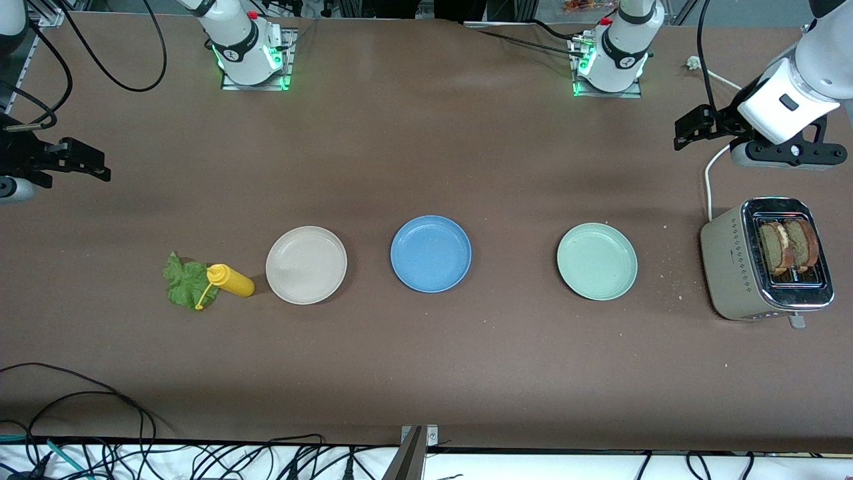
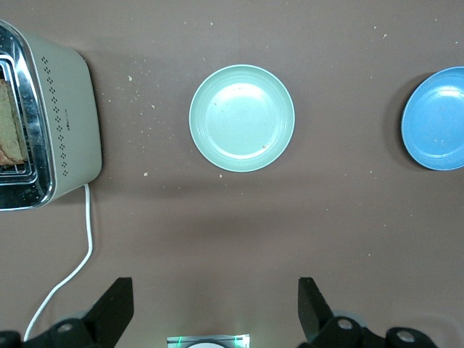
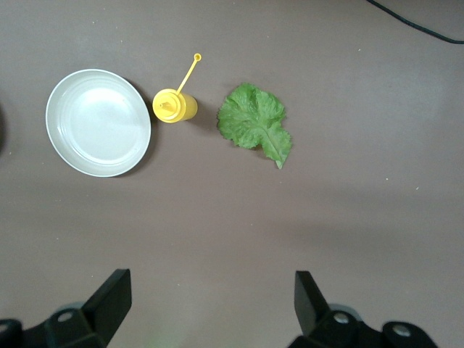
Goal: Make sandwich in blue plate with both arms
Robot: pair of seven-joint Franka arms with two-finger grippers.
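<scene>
The blue plate point(image 1: 430, 253) lies empty at the middle of the table, and its edge shows in the left wrist view point(image 2: 437, 118). Two brown-crusted bread slices point(image 1: 790, 247) stand in the slots of a toaster point(image 1: 733, 260) at the left arm's end. A green lettuce leaf point(image 1: 185, 285) point(image 3: 255, 123) lies flat at the right arm's end. My left gripper point(image 1: 693, 125) point(image 2: 215, 308) hangs open and empty over bare table beside the toaster point(image 2: 69, 123). My right gripper point(image 1: 83, 162) point(image 3: 212, 304) hangs open and empty over bare table.
A cream-white plate point(image 1: 306, 265) point(image 3: 98, 122) and a pale green plate point(image 1: 597, 261) point(image 2: 242, 117) flank the blue one. A yellow squeeze bottle point(image 1: 230, 280) point(image 3: 175, 105) stands between leaf and white plate. The toaster's white cord point(image 2: 80, 254) runs across the table. Crumbs dot the surface.
</scene>
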